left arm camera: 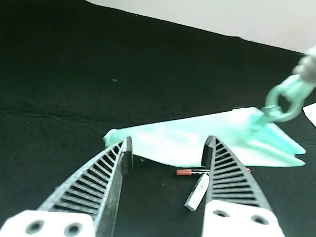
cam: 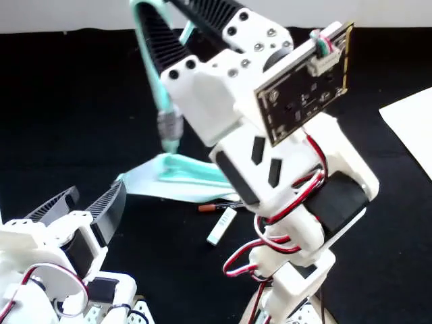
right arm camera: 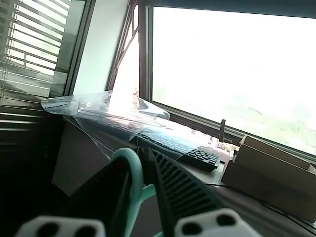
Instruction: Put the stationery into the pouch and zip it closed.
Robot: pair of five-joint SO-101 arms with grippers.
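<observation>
A flat teal pouch (cam: 177,177) lies on the black table, and from one end a teal strap (cam: 150,54) rises off it. High above the table my right gripper (cam: 177,19) is shut on that strap (right arm camera: 129,170), which shows between the fingers in the right wrist view. Just in front of the pouch lie a thin pen with a red end (cam: 214,206) and a small white eraser (cam: 221,227). My left gripper (left arm camera: 168,158) stands open low over the table near the pouch (left arm camera: 197,140), with the pen (left arm camera: 190,172) and eraser (left arm camera: 196,192) between its fingers' lines.
A white sheet of paper (cam: 413,125) lies at the right edge of the black table. The right arm's body (cam: 283,169) stands tall over the table's middle. Beyond the table are a window, a keyboard and a cardboard box.
</observation>
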